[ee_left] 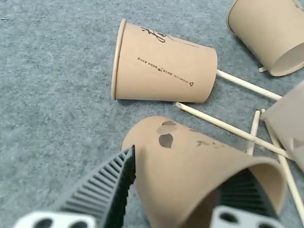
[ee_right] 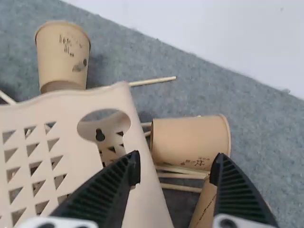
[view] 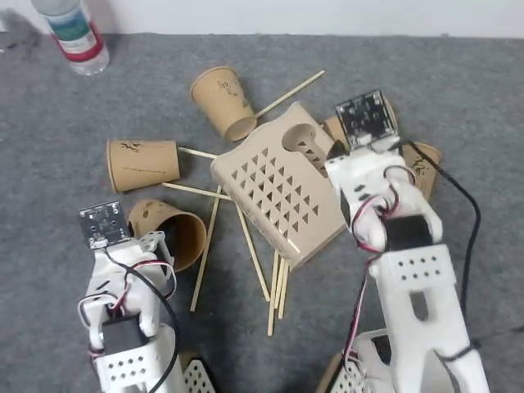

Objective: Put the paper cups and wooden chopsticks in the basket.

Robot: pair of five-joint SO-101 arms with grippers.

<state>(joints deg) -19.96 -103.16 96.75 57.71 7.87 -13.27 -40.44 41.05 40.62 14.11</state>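
Observation:
The beige basket [view: 278,192] lies tipped on the grey mat, its triangle-holed side up. Paper cups lie on their sides: one at the back [view: 223,102], one at the left [view: 143,164], one [view: 173,231] by my left gripper [view: 151,244]. In the left wrist view that gripper [ee_left: 175,190] is open, one finger outside this cup [ee_left: 190,166] and the other inside its mouth. My right gripper [ee_right: 173,171] hangs open over the basket's handle end [ee_right: 102,126] and another cup [ee_right: 190,140]. Wooden chopsticks [view: 254,241] lie scattered around the basket.
A plastic bottle [view: 74,29] stands at the back left corner. More cups [view: 422,164] sit behind the right arm. Several chopsticks [view: 277,291] lie bunched in front of the basket. Bare mat stretches at the far right and front left.

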